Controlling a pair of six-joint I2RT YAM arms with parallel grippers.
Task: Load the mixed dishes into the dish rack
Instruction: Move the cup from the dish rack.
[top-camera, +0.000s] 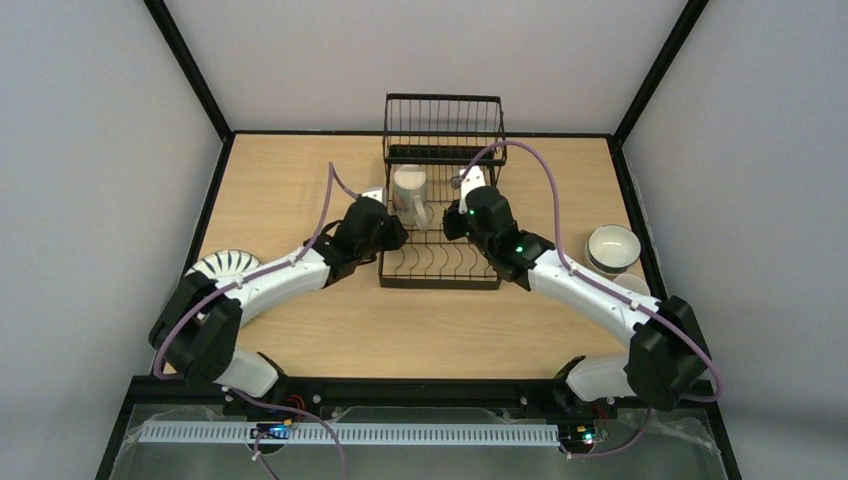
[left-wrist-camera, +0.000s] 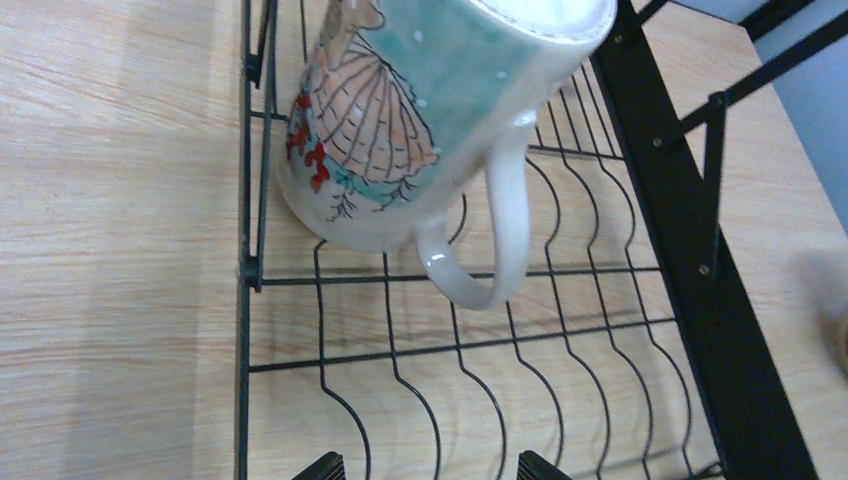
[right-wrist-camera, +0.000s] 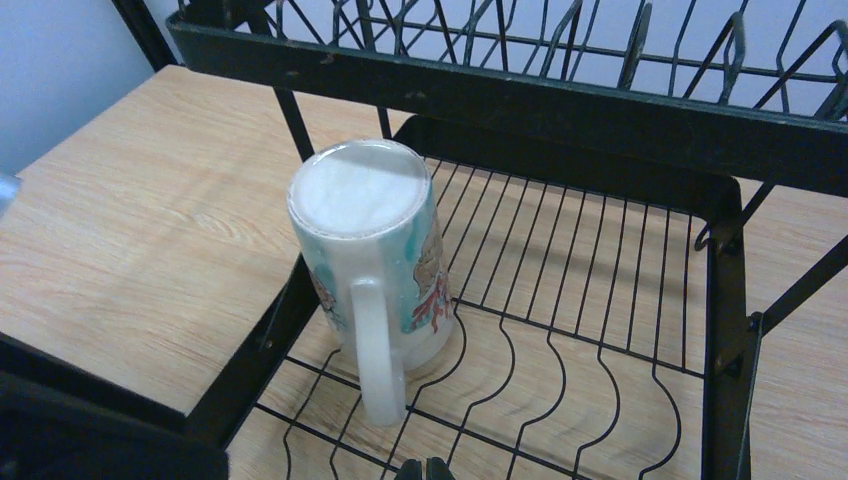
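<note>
The painted mug (top-camera: 410, 195) stands upside down on the dish rack's (top-camera: 440, 284) lower wires, at the left edge. Left tool (left-wrist-camera: 433, 470) gapes released; right tool (right-wrist-camera: 425, 468) is clenched on nothing. Lift both clear of the handle (right-wrist-camera: 378, 350), then fetch the bowl (top-camera: 612, 248) from the desk (top-camera: 300, 190).

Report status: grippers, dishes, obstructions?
Left gripper open, facing mug. Right gripper shut, empty. Mug base-up on dish rack lower tier. Bowl, striped plate wait on table; nothing blocking.

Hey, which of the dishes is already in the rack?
The mug, on the rack's lower wires; the striped plate and the bowl lie outside it.
</note>
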